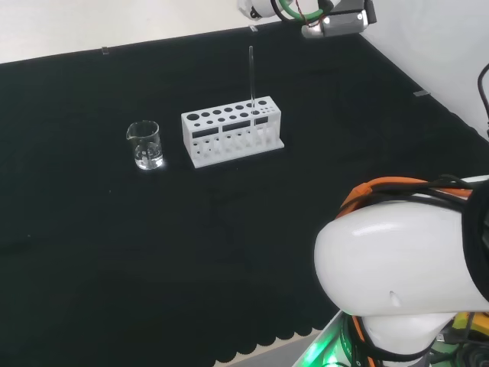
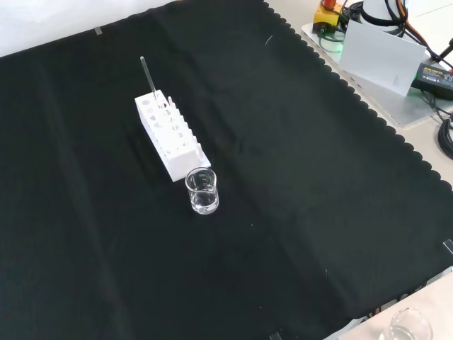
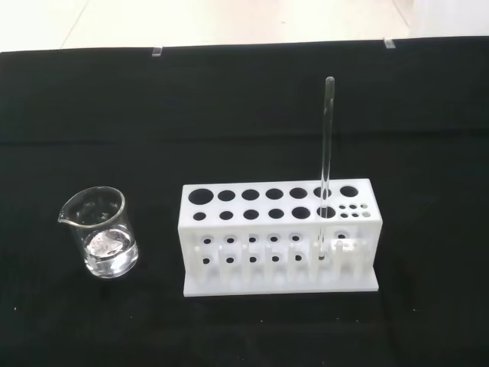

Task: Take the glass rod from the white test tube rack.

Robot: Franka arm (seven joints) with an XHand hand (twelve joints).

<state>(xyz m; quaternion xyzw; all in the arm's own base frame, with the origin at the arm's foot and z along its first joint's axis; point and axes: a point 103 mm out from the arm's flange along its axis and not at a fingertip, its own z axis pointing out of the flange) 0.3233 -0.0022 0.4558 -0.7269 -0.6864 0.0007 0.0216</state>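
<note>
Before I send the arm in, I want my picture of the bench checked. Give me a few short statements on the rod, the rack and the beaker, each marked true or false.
1. The glass rod stands upright in the white rack. True.
2. The rod sits in a hole at the rack end nearest the beaker. False: it stands near the end far from the beaker.
3. The beaker lies on its side. False: it stands upright on the black cloth, with its spout at the rim.
4. The beaker stands apart from the rack, past one of its short ends. True.
5. Other rods or tubes fill the remaining large holes. False: those holes look empty.
</note>
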